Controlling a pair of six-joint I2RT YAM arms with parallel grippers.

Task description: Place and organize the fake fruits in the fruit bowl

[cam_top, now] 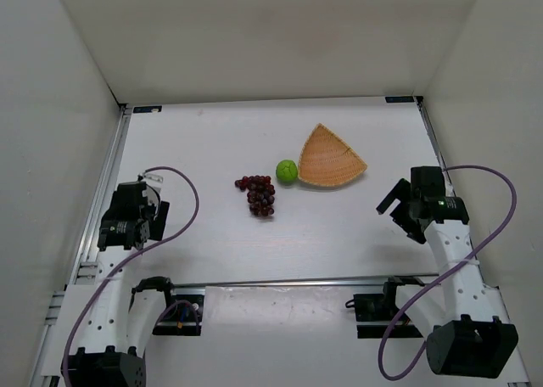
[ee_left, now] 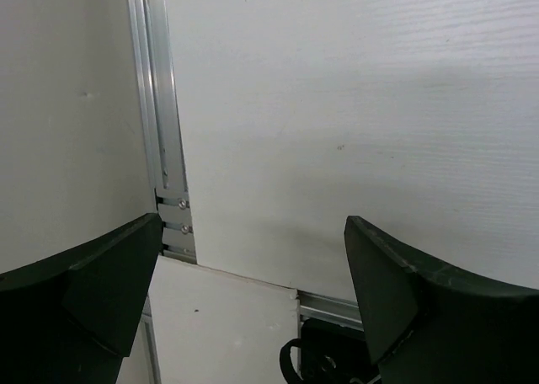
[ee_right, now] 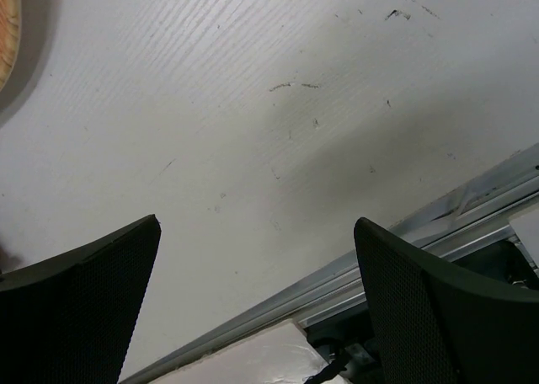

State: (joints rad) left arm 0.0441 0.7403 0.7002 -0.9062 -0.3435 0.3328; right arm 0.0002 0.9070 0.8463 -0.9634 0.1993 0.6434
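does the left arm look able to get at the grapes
Probably yes: the left gripper is open and only bare table lies between it and the grapes; the green fruit sits beyond them.

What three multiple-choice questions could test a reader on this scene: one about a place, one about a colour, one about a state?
1. Where does the green fruit lie?
A) inside the fruit bowl
B) between the grapes and the fruit bowl
C) behind the fruit bowl

2. What colour are the grapes?
A) yellow
B) white
C) dark purple-red

3. In what state is the right gripper?
A) open, holding nothing
B) shut on the grapes
C) shut on the green fruit

Answers:
1 B, as the top view shows it just outside the bowl's rim, with the grapes on its other side.
2 C, as the bunch looks dark purple-red from above.
3 A, as its wrist view shows the jaws wide apart with nothing between them.
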